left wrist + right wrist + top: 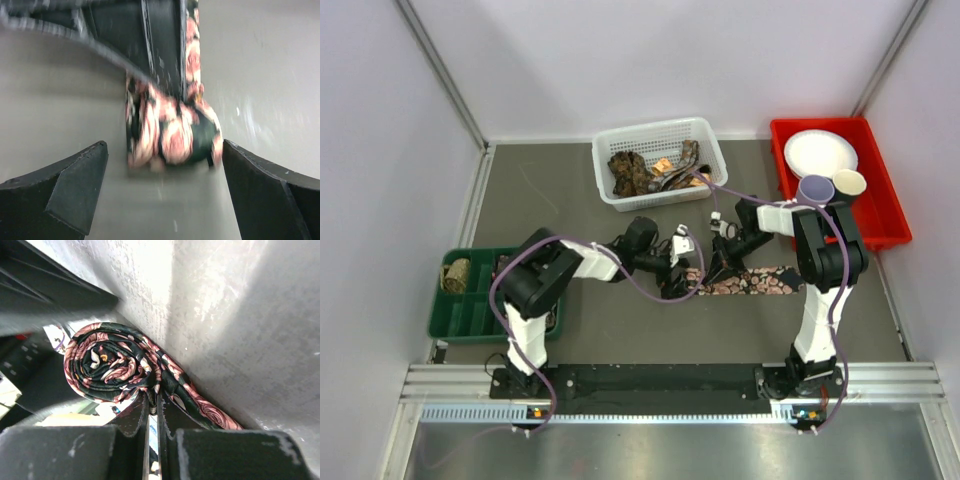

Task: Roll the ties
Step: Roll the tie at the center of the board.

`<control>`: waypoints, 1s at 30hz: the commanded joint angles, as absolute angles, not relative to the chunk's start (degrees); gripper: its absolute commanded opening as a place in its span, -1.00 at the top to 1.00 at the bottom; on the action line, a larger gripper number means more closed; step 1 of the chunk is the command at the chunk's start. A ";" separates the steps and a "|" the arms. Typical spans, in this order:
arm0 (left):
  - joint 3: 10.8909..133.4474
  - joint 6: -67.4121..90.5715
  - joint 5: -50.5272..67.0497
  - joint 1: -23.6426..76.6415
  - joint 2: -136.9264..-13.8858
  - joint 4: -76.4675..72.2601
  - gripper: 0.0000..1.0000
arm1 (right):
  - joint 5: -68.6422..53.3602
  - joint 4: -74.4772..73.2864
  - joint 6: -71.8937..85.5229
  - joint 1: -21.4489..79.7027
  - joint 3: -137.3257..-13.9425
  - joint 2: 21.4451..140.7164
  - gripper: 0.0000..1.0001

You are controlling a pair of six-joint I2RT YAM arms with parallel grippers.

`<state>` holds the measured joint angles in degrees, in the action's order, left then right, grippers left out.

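Note:
A dark tie with pink roses (760, 281) lies on the grey table, its left end rolled into a loose coil (107, 362). My right gripper (152, 402) is shut on a fold of this tie right beside the coil; in the top view it (713, 268) sits over the tie's left end. My left gripper (164, 165) is open, and the blurred coil (170, 135) lies on the table just ahead of its fingertips without touching them. In the top view the left gripper (678, 274) is just left of the coil.
A white mesh basket (705, 128) with several loose ties (645, 172) stands behind. A green tray (470, 325) at the left holds a rolled tie (455, 274). A red bin (880, 215) at the right holds a plate and cups.

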<state>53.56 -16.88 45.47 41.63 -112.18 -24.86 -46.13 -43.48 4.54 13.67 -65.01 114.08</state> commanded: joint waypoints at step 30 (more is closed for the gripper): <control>49.31 -20.13 47.82 43.15 -114.87 -46.40 -0.84 | -33.22 -41.92 0.26 14.50 -63.90 119.18 1.00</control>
